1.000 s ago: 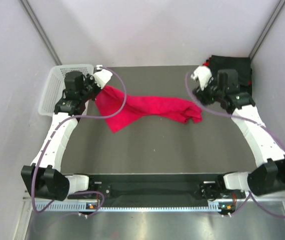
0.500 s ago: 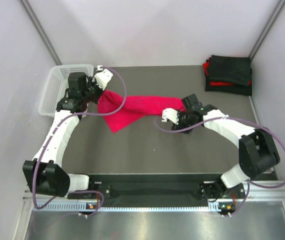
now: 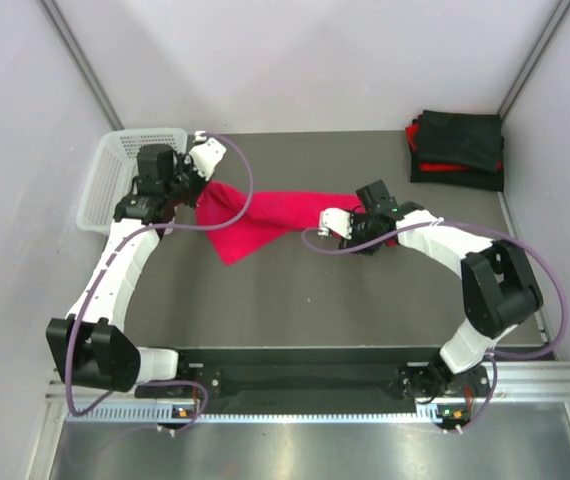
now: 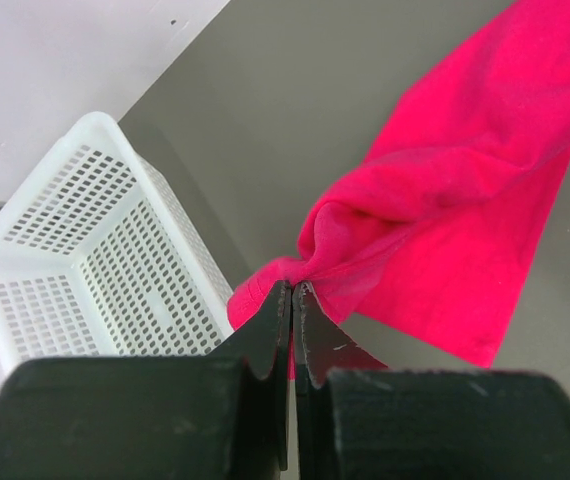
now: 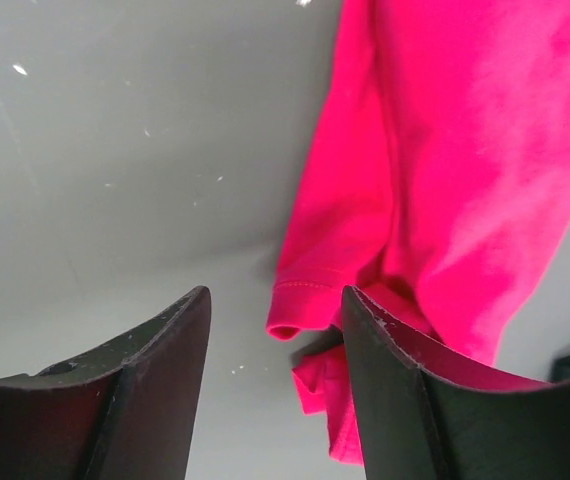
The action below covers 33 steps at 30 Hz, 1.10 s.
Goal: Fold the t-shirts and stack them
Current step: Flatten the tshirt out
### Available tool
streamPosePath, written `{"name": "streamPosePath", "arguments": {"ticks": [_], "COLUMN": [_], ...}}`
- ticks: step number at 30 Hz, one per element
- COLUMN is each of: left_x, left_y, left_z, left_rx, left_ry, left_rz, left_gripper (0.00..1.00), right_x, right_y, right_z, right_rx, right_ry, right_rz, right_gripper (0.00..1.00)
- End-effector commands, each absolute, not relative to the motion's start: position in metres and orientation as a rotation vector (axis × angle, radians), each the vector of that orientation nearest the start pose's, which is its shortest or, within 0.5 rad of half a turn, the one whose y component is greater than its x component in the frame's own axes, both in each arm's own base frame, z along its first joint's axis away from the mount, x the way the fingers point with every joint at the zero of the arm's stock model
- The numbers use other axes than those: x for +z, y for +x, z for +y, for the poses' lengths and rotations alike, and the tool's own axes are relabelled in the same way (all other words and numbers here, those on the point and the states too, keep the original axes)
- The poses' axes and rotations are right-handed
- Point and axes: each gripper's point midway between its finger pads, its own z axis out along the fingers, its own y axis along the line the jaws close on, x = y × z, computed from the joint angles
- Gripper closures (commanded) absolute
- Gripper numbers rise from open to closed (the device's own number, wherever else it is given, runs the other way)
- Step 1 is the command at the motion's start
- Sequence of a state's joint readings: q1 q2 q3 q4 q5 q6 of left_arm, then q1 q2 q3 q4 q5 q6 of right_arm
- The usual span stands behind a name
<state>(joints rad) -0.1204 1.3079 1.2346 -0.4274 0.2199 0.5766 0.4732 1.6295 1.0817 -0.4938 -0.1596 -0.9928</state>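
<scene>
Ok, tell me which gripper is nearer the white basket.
Left. The left gripper sits just beside the basket, shut on one end of the red t-shirt. The right gripper is open at the shirt's other end, much farther away.

The basket stands just beside the left claw.

Dark grey desk, matte, 3 items on it. White mesh basket stands upright at the far left corner. A red t-shirt lies rumpled across the middle, well apart from the stack of folded shirts at the far right corner. That stack is mostly black, with red showing at its left edge.
</scene>
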Motion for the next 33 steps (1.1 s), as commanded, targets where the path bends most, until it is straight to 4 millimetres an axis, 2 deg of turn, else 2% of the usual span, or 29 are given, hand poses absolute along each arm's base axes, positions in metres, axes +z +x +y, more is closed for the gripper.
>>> {"name": "streamPosePath", "arguments": {"ticks": [1, 6, 7, 8, 9, 12, 14, 17, 18, 21, 23, 24, 25, 26, 27, 29, 30, 31, 32, 33], "left_x": [0.275, 0.274, 0.274, 0.275, 0.274, 0.276, 0.28, 0.297, 0.302, 0.314, 0.317, 0.321, 0.327, 0.334, 0.359, 0.388, 0.415, 0.437, 0.45, 0.473], "left_y": [0.406, 0.408, 0.408, 0.407, 0.408, 0.408, 0.409, 0.411, 0.412, 0.414, 0.413, 0.413, 0.412, 0.412, 0.412, 0.412, 0.408, 0.407, 0.404, 0.394], "left_z": [-0.068, -0.067, -0.066, -0.066, -0.066, -0.065, -0.064, -0.06, -0.057, -0.054, -0.053, -0.053, -0.053, -0.052, -0.052, -0.046, -0.044, -0.043, -0.044, -0.043], "left_rx": [0.058, 0.066, 0.068, 0.068, 0.07, 0.081, 0.095, 0.142, 0.162, 0.204, 0.214, 0.217, 0.217, 0.222, 0.239, 0.278, 0.302, 0.328, 0.336, 0.353], "left_ry": [0.812, 0.812, 0.813, 0.813, 0.814, 0.821, 0.826, 0.822, 0.815, 0.822, 0.822, 0.819, 0.813, 0.801, 0.775, 0.725, 0.699, 0.683, 0.678, 0.669], "left_rz": [1.839, 1.842, 1.843, 1.842, 1.843, 1.837, 1.824, 1.784, 1.776, 1.735, 1.729, 1.719, 1.708, 1.696, 1.646, 1.59, 1.529, 1.462, 1.421, 1.357], "left_gripper": [1.0, 1.0, 1.0, 1.0, 1.0, 1.0, 1.0, 1.0, 1.0, 1.0, 1.0, 1.0, 1.0, 1.0, 1.0, 1.0, 1.0, 1.0, 1.0, 1.0], "right_x": [0.072, 0.062, 0.062, 0.062, 0.064, 0.072, 0.095, 0.162, 0.198, 0.269, 0.296, 0.318, 0.329, 0.353, 0.373, 0.416, 0.439, 0.452, 0.472, 0.492], "right_y": [0.362, 0.37, 0.372, 0.373, 0.375, 0.38, 0.385, 0.396, 0.403, 0.399, 0.389, 0.383, 0.378, 0.375, 0.37, 0.364, 0.359, 0.356, 0.349, 0.34], "right_z": [0.168, 0.16, 0.158, 0.156, 0.155, 0.151, 0.152, 0.157, 0.162, 0.164, 0.163, 0.163, 0.163, 0.162, 0.157, 0.151, 0.143, 0.139, 0.135, 0.128], "right_rx": [-0.014, -0.043, -0.055, -0.06, -0.069, -0.105, -0.129, -0.137, -0.134, -0.117, -0.101, -0.088, -0.08, -0.09, -0.111, -0.15, -0.181, -0.197, -0.21, -0.224], "right_ry": [-1.764, -1.735, -1.726, -1.72, -1.711, -1.677, -1.63, -1.49, -1.435, -1.327, -1.29, -1.257, -1.245, -1.214, -1.182, -1.113, -1.059, -1.029, -0.992, -0.945], "right_rz": [1.878, 1.932, 1.941, 1.949, 1.949, 1.956, 1.921, 1.835, 1.777, 1.691, 1.659, 1.624, 1.613, 1.573, 1.537, 1.46, 1.423, 1.4, 1.361, 1.324], "right_gripper": [0.45, 0.5, 0.64, 0.64, 0.82, 0.97, 1.0, 1.0, 1.0, 1.0, 1.0, 1.0, 1.0, 1.0, 1.0, 1.0, 1.0, 1.0, 1.0, 1.0]}}
